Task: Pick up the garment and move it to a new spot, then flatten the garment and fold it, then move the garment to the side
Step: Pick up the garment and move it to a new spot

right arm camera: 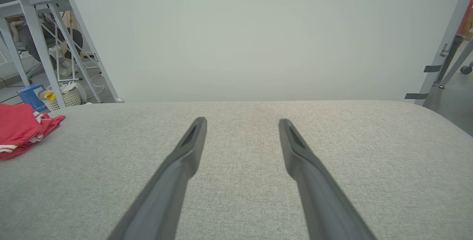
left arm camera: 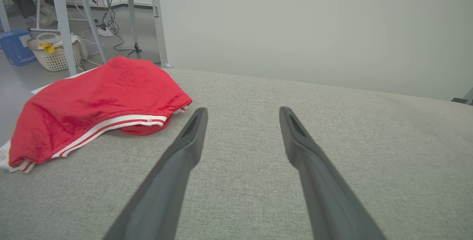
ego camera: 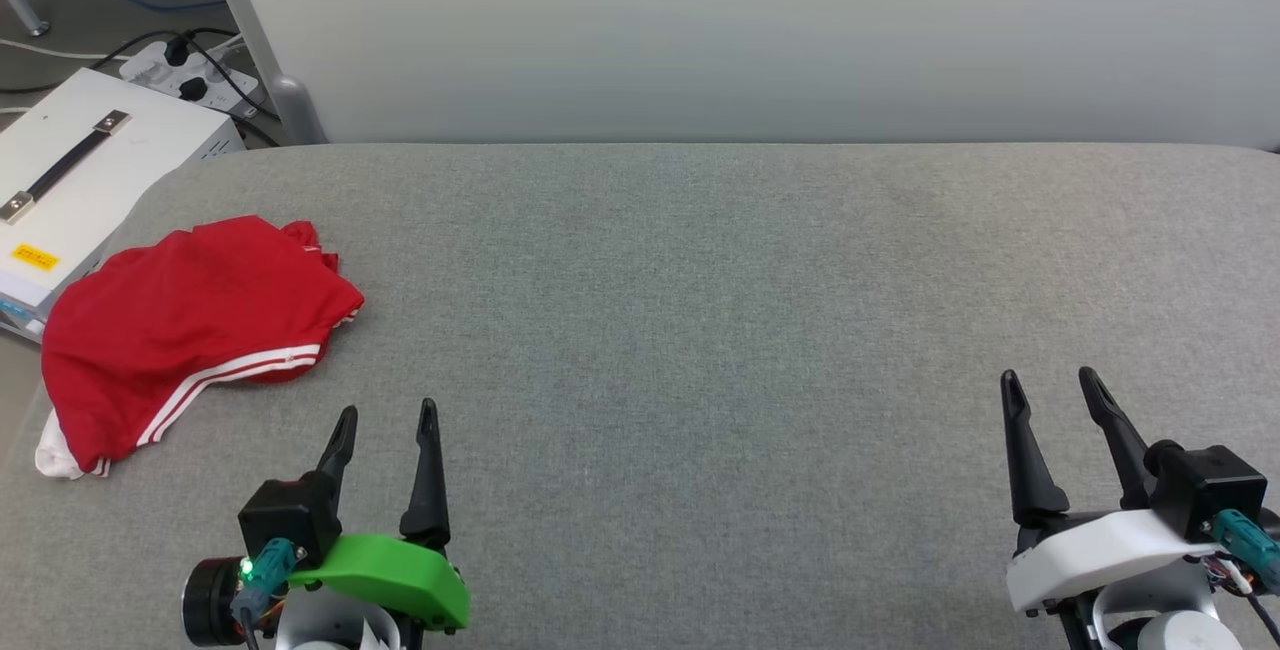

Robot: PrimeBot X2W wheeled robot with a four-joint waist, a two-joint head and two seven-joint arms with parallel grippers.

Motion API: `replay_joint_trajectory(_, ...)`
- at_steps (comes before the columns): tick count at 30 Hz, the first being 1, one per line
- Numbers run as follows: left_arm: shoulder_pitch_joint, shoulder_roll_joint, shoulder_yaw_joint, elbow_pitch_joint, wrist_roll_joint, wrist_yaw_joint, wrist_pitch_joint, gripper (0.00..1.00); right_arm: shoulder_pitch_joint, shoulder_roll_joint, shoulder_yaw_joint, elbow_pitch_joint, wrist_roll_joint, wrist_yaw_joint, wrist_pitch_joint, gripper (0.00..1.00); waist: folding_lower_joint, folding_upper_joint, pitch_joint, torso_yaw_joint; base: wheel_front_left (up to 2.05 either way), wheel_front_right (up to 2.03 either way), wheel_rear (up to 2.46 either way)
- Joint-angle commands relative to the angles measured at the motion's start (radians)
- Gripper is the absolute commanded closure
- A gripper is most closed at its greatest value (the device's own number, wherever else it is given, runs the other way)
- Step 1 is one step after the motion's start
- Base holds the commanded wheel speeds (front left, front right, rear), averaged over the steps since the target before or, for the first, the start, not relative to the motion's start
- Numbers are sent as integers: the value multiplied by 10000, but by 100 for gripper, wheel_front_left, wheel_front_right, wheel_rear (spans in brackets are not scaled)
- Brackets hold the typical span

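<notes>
- White case [ego camera: 90,180] with a black handle: stands off the left edge of the grey padded surface [ego camera: 700,310], beside its far left corner.
- The garment [ego camera: 190,330]: lies bunched on the surface against its left edge. The plain red side is up. The white-striped trim faces the near edge of the surface, and a white sleeve part shows at the near-left end. Neither gripper touches it.
- Left gripper [ego camera: 388,410]: sits at the near edge of the surface, left of its centre, close to the garment but apart from it. The fingers are spread and released, with nothing between them.
- Right gripper [ego camera: 1049,376]: sits at the near edge of the surface, toward its right end. The fingers are spread and released, with nothing between them.
</notes>
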Motion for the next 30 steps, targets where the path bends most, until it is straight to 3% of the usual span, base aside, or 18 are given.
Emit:
replay_joint_trajectory(1, -83, -35, -35, 52, -153, -88, -112, 0, -96, -10, -25, 40, 71, -6, -107, 0, 0, 70, -10, 7, 0, 0, 0)
replay_joint_trajectory(14, -88, -41, -76, 173, -351, -60, -378, 0, -11, -12, 45, 168, 242, -7, -370, 0, 0, 81, -75, 433, 0, 0, 0)
replay_joint_trajectory(30, -138, -48, -79, 308, -611, -76, -708, 0, -3, -13, 493, 248, 555, -8, -695, 0, 0, 95, 50, 2355, 0, 0, 0)
